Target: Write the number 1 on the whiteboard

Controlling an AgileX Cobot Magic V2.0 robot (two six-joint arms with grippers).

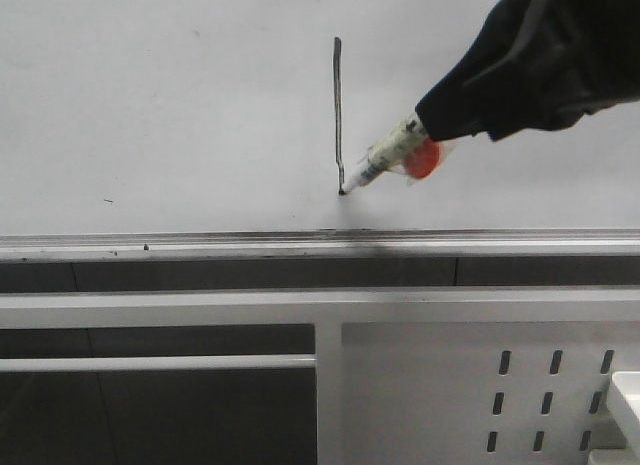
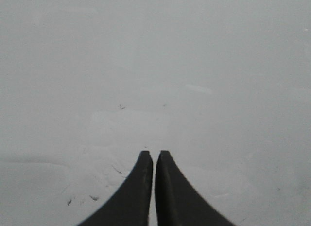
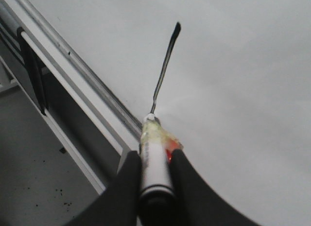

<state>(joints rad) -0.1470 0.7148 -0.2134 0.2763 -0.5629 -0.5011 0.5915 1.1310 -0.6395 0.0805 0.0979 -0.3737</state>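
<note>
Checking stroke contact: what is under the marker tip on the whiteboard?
The marker tip rests at the lower, kinked end of the number 1 on the whiteboard. The tip hides the exact contact spot, gripped by the right gripper.

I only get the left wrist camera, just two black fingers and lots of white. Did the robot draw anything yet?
Observer: Yes, the number 1 is on the whiteboard, one thin dark line going up and down.
Operator: Who's holding the pen?
Observer: The right gripper is shut on the marker.
Operator: Is the pen touching the board?
Observer: Its tip sits at the line's lower end, just above the silver rail.
</note>
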